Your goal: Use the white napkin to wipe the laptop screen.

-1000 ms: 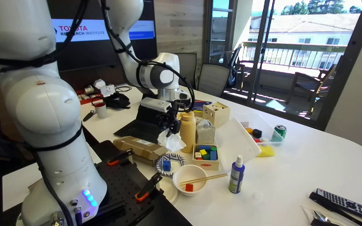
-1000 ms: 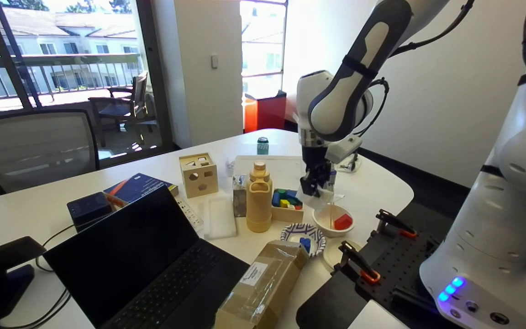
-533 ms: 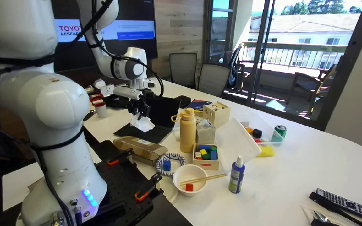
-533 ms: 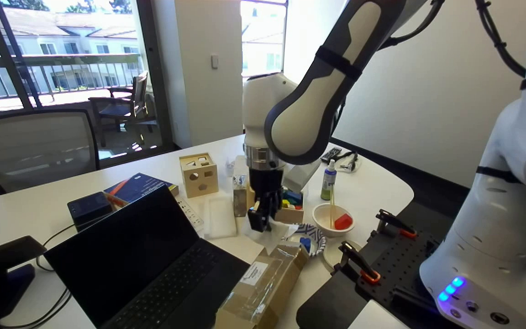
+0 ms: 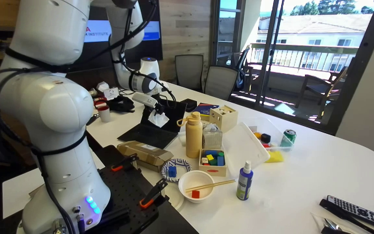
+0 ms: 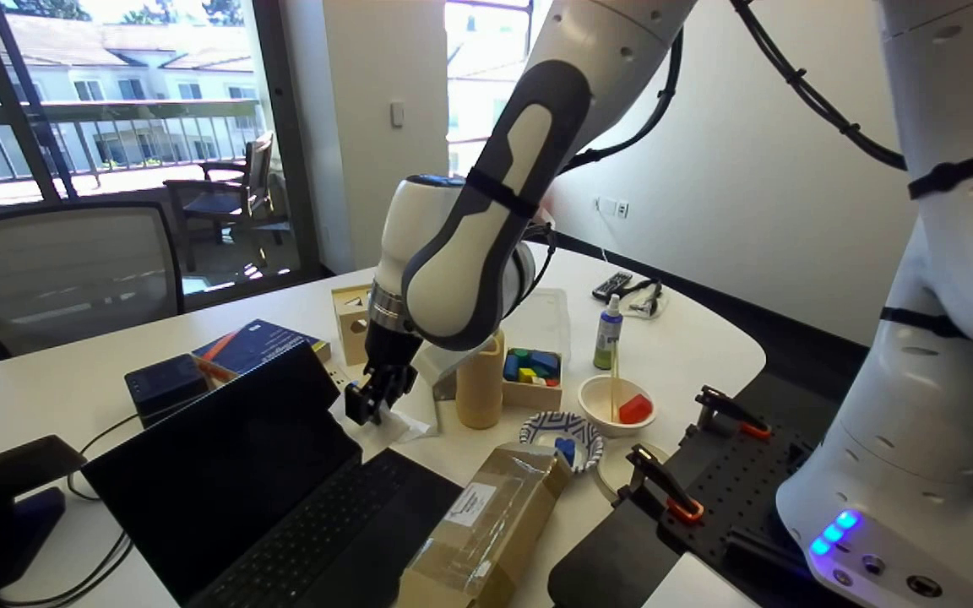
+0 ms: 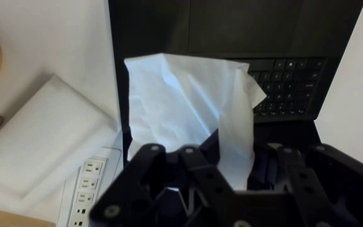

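in wrist vw, napkin (image 7: 184, 97) hides pt of kybd (image 7: 287, 85), gripper (image 7: 236, 151) blurry.

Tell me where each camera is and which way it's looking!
In an exterior view: beside the robot's base, looking over the table; mostly base and arm show.
In an exterior view: near the laptop screen, looking past it at arm, base and gripper.
Wrist view: mounted behind the gripper, looking down at the white napkin and keyboard; only the gripper shows.
Both exterior views share the cardboard box and spray bottle.

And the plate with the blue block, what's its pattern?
Angular blue lines on white; the plate shows best in an exterior view.
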